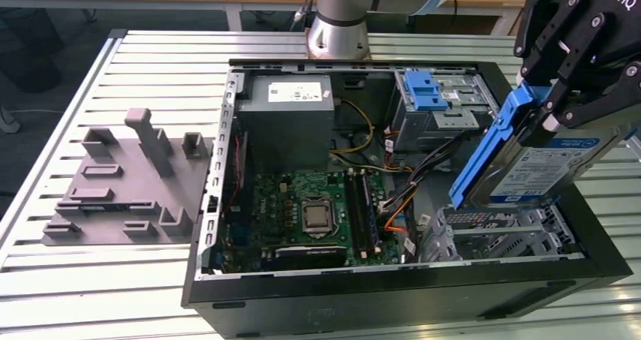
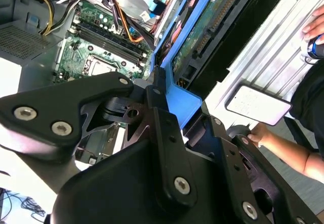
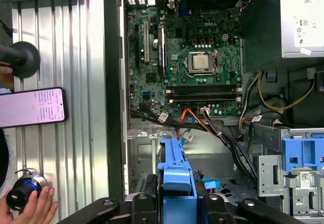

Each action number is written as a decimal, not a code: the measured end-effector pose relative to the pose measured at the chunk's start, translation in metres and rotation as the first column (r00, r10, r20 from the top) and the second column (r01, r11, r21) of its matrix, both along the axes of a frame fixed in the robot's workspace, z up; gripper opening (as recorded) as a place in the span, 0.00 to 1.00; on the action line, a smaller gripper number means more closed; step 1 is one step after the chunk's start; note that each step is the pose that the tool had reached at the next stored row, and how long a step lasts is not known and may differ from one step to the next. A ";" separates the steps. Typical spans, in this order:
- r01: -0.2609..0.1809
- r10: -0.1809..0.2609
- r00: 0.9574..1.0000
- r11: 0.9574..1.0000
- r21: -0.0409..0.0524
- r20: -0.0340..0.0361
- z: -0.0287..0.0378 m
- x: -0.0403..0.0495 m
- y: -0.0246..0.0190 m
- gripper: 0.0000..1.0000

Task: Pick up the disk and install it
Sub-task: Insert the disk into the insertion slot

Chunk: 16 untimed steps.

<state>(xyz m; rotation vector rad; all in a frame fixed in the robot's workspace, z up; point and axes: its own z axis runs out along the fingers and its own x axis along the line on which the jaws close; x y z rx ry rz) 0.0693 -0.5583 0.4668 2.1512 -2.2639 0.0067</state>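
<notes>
One black gripper [image 1: 567, 115] pinches the disk [image 1: 526, 171] by its blue bracket [image 1: 489, 148], tilted above the metal cage [image 1: 501, 231] in the open computer case [image 1: 401, 302]; at this angle it could probably catch the cage rim or nearby cables [image 3: 225, 134] and slip.

Open computer case [image 1: 401, 299] on the table [image 1: 110, 280]
The case lies toward the table's edge at the exterior view's right; a fixture block [image 1: 120, 197] sits toward the opposite edge, apart from it. The arm's base [image 1: 338, 32] stands at the far edge, behind the case. Inside, the power supply box [image 1: 290, 107] takes the far corner on the exterior view's left, the motherboard [image 1: 300, 212] before it; a drive cage [image 1: 446, 115] takes the far corner on that view's right, a second cage [image 1: 501, 235] the near corner there. Over that second cage the disk [image 1: 531, 175] hangs tilted, clamped in the gripper [image 1: 561, 122]
</notes>
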 end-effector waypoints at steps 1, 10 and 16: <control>0.000 0.000 1.000 1.000 0.000 0.000 -0.0006 0.0004 -0.0001 0.36; 0.000 0.000 1.000 1.000 0.000 0.000 -0.0093 0.0014 -0.0027 0.36; 0.000 0.000 1.000 1.000 0.000 0.000 -0.0135 0.0017 -0.0038 0.36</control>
